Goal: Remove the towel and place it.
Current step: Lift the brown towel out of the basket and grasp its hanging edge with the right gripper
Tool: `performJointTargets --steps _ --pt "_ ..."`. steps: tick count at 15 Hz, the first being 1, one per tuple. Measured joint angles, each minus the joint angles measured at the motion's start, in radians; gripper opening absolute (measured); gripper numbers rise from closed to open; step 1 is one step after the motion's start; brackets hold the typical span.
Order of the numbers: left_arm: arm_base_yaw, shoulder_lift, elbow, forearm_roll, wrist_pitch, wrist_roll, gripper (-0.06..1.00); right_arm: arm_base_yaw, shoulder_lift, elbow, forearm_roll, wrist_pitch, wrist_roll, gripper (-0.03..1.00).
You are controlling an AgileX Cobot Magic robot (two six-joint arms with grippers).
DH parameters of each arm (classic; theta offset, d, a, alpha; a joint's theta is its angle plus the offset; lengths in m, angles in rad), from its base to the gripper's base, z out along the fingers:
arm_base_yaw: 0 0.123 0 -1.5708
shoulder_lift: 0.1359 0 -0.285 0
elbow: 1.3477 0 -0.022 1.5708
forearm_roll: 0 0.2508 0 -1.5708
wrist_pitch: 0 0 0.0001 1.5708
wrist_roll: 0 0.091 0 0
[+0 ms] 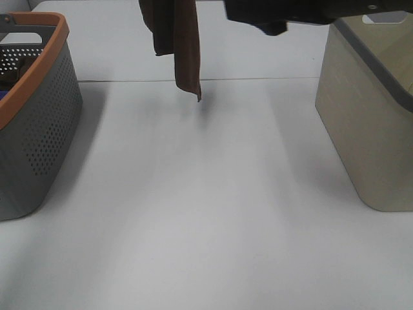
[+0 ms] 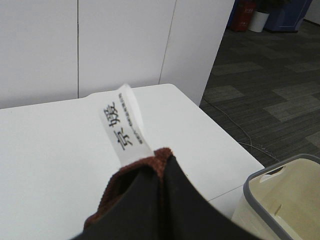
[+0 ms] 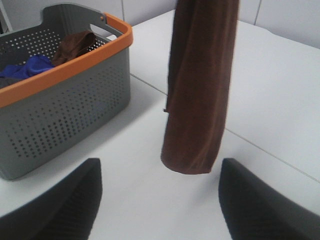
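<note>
Currently, you have one towel (image 1: 180, 45) in the air. It hangs down in a long, narrow fold from the top edge of the high view, over the far middle of the bench (image 1: 213, 213), with its lower corner well above the surface. You can tell from these views that that corner does not touch.

Your left end effector (image 2: 164, 167) is clenched on the towel's upper edge, with its two dark fingers pressed together on the brown hem. One white tag (image 2: 127, 125) with printed characters stands up out of that grip.

Your right end effector (image 3: 160, 200) is released and grasps nothing. Its two fingers (image 3: 65, 200) are spread wide apart high over the bench, and the hanging towel shows beyond the gap between them without touching either.

Two containers stand on the bench, well apart, and the towel hangs between them:
- On the left of the high view there is one grey basket (image 1: 39, 123) with perforated walls and an orange rim. Two items lie in it, one blue cloth (image 3: 27, 67) and one brown cloth (image 3: 75, 45) beside it.
- On the right there is one beige bin (image 1: 368, 129) with a grey rim. The left wrist view shows nothing in the visible part of its interior.
</note>
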Motion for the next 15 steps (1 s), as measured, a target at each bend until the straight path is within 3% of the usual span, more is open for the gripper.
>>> performJointTargets --steps 3,6,12,15 --pt "0.0 0.0 0.0 0.0 0.0 0.0 0.0 0.17 0.143 -0.099 -0.004 -0.104 0.006 0.57" --pt "0.0 0.0 0.0 0.0 0.007 0.0 0.0 0.278 0.305 -0.222 -0.025 -0.195 0.006 0.53" --pt "0.0 0.0 0.0 0.0 0.04 0.0 0.0 0.281 0.466 -0.396 -0.03 -0.206 0.006 0.51" --pt "0.0 0.0 0.0 0.0 0.062 0.0 0.0 0.281 0.538 -0.426 -0.03 -0.257 0.006 0.51"
